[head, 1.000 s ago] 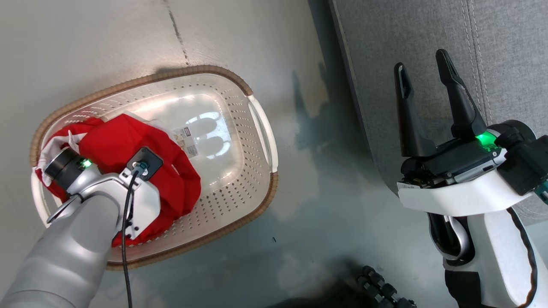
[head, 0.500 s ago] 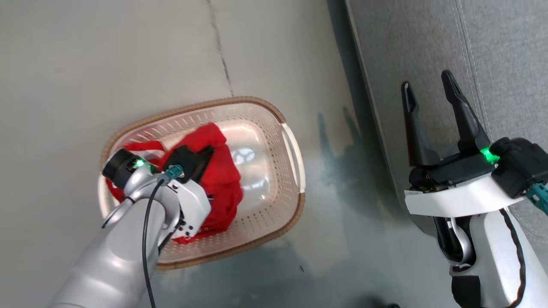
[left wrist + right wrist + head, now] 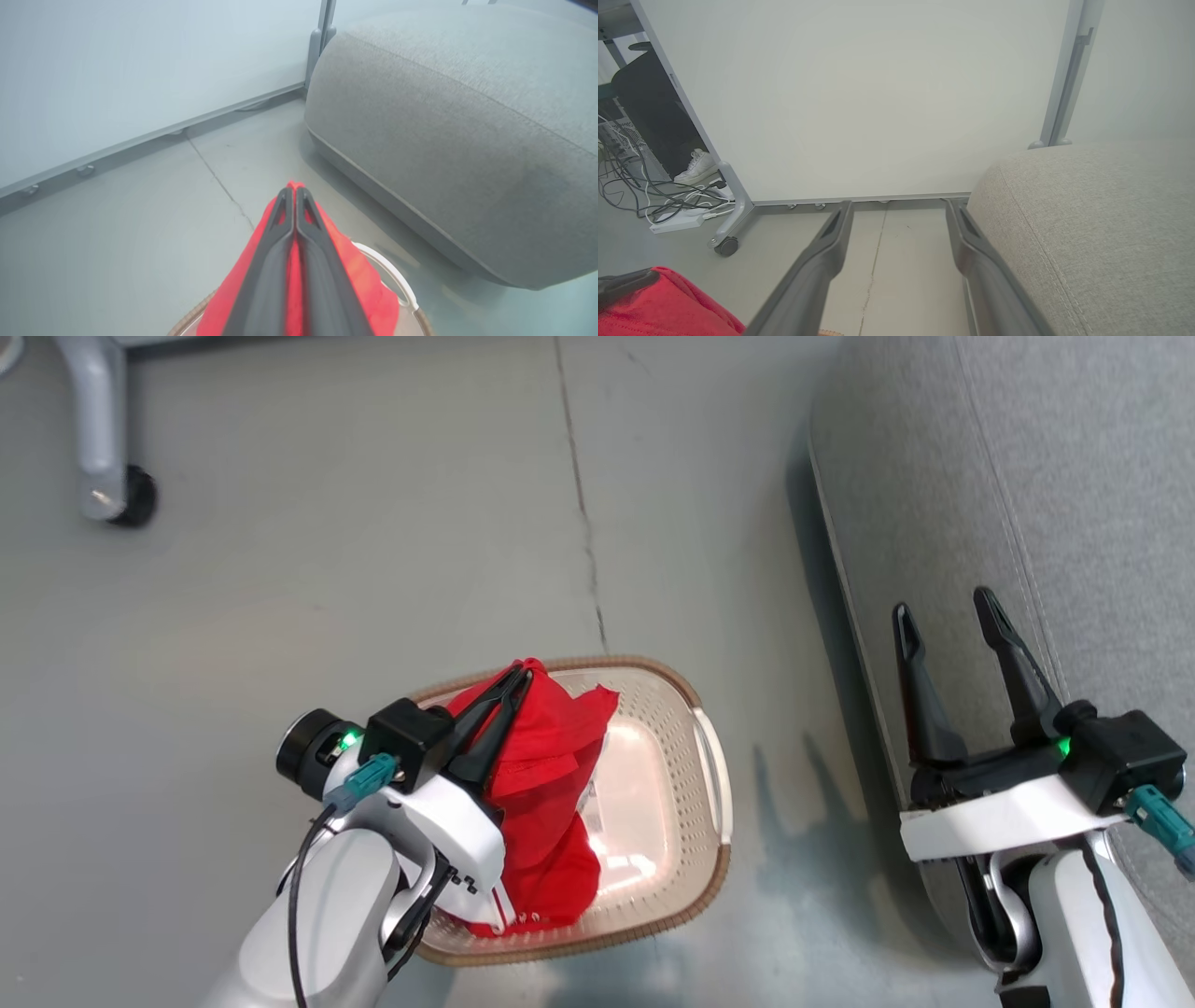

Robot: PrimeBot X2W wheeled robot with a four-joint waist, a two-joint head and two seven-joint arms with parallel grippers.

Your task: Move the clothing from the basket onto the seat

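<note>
My left gripper (image 3: pixel 521 674) is shut on the red clothing (image 3: pixel 546 775), pinching its top fold. The fabric hangs from the fingers down into the cream basket (image 3: pixel 721 859), which stands on the floor. In the left wrist view the closed left gripper (image 3: pixel 292 191) points toward the floor ahead, with the red clothing (image 3: pixel 364 280) draped under it and the basket's handle (image 3: pixel 395 275) below. The grey seat (image 3: pixel 1027 476) runs along the right. My right gripper (image 3: pixel 943 604) stands open over the seat's edge, holding nothing; the right wrist view shows the right gripper (image 3: pixel 899 205) spread wide.
A pale partition on a wheeled leg (image 3: pixel 726 246) stands ahead, with cables (image 3: pixel 644 196) and a person's white shoe (image 3: pixel 696 165) behind it. The partition's caster leg (image 3: pixel 121 504) sits at the far left. A floor seam (image 3: pixel 583 523) runs between basket and wall.
The head camera has pulled back and shifted. My left gripper has come up out of the basket with the red clothing, which now hangs from its fingers. The right gripper stays open.
</note>
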